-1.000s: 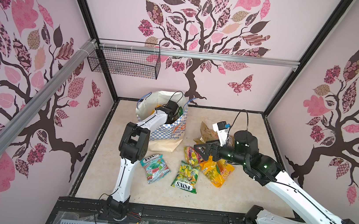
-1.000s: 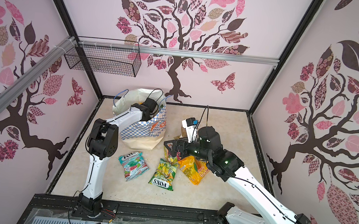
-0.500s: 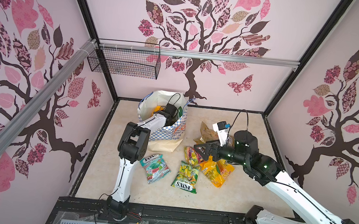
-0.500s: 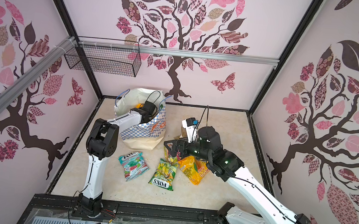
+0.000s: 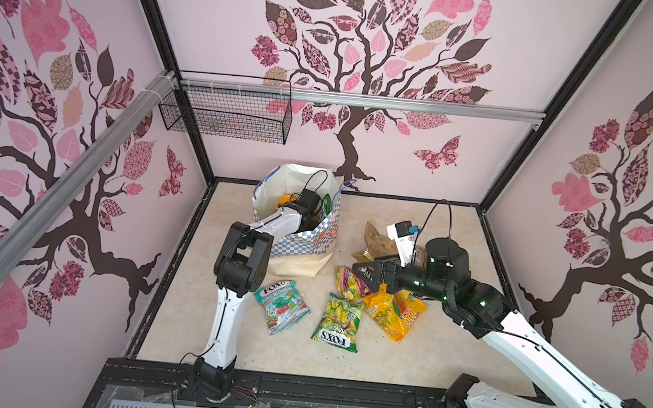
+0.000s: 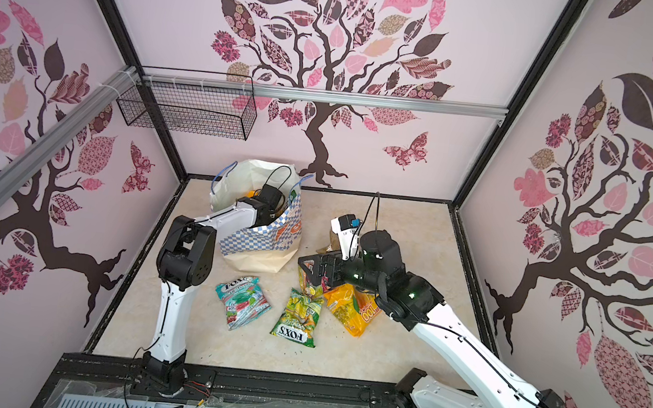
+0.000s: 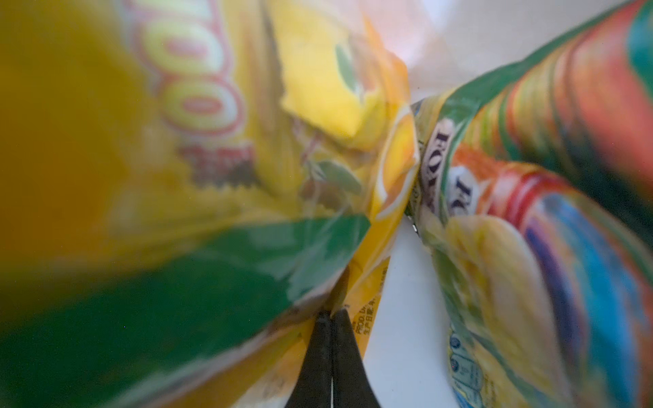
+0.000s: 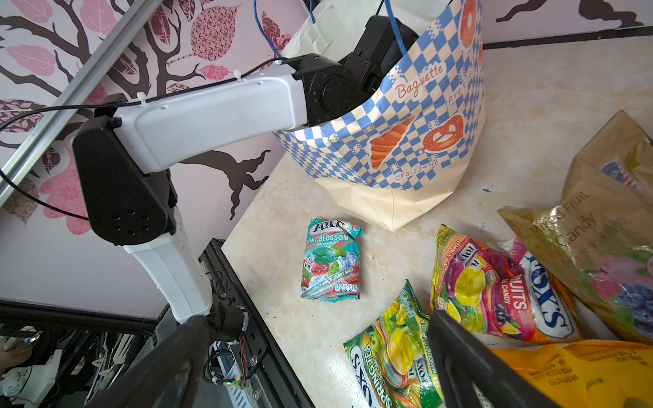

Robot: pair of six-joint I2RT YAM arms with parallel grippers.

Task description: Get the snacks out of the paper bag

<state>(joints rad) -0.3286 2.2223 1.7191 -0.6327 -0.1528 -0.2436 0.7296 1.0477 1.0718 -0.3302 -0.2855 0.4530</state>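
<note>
- Five snacks (image 5: 338, 321) lie out on the worktop (image 5: 424, 362), my right hand (image 5: 365, 274) spread wide above them, empty.
- Farther back, inside the paper bag (image 5: 314, 239), my left hand (image 7: 330, 318) pinches the edge of a yellow packet (image 7: 371, 275); next I should lift it clear of the rim.

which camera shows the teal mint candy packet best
The right wrist view: the teal mint packet lies unobstructed, label readable. Both top views show it whole but small on the table. The left wrist view, down in the paper bag, misses it.
</note>
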